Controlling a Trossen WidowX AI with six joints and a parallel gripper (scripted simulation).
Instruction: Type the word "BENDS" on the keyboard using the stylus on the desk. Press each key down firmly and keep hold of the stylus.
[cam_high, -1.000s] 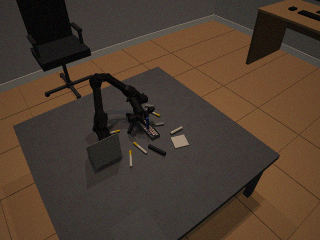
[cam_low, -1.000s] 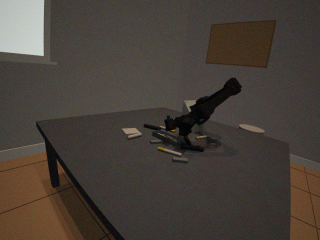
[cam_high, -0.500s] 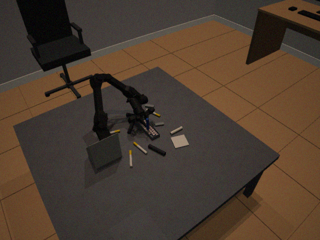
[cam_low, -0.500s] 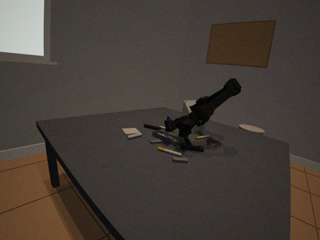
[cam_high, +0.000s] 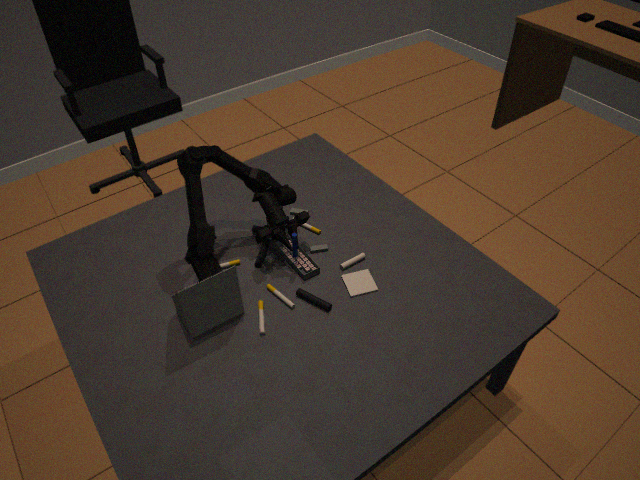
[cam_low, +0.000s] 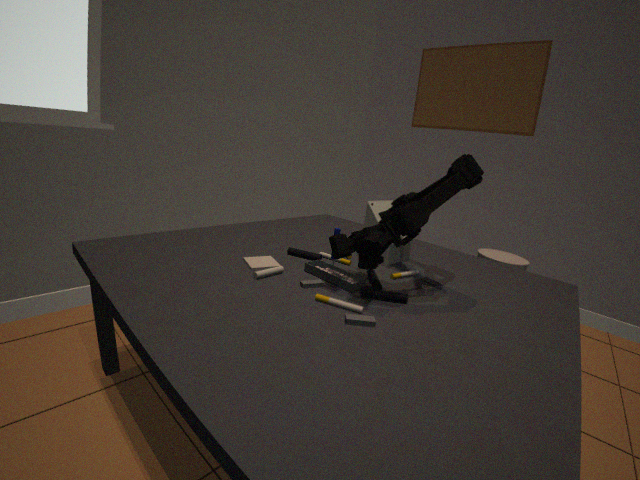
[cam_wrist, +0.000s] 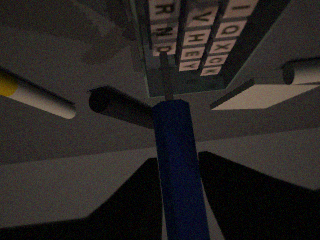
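Note:
The blue stylus (cam_high: 294, 246) (cam_low: 337, 230) (cam_wrist: 179, 175) stands nearly upright over the keyboard, with its thin grey tip pointing down. My gripper (cam_high: 292, 231) (cam_low: 339, 245) (cam_wrist: 178, 164) is shut on the stylus. The keyboard (cam_high: 310, 275) (cam_low: 323, 273) (cam_wrist: 200, 85) is a small dark tray with pale lettered keys. In the wrist view the tip is over the end key of the left row, beside N; its partly hidden letter looks like D. I cannot tell whether that key is pressed down. E, Y, H, V, R, Q, X, C and K also show.
A black cylinder (cam_high: 313, 299) (cam_low: 303, 253) (cam_wrist: 122, 106), a pale square pad (cam_high: 359, 282) (cam_low: 262, 262) (cam_wrist: 260, 94) and a white cylinder (cam_high: 352, 260) (cam_low: 269, 271) (cam_wrist: 304, 72) lie near the keyboard. Several yellow-and-white sticks and grey blocks lie around it. A tilted grey panel (cam_high: 209, 304) stands by the arm's base.

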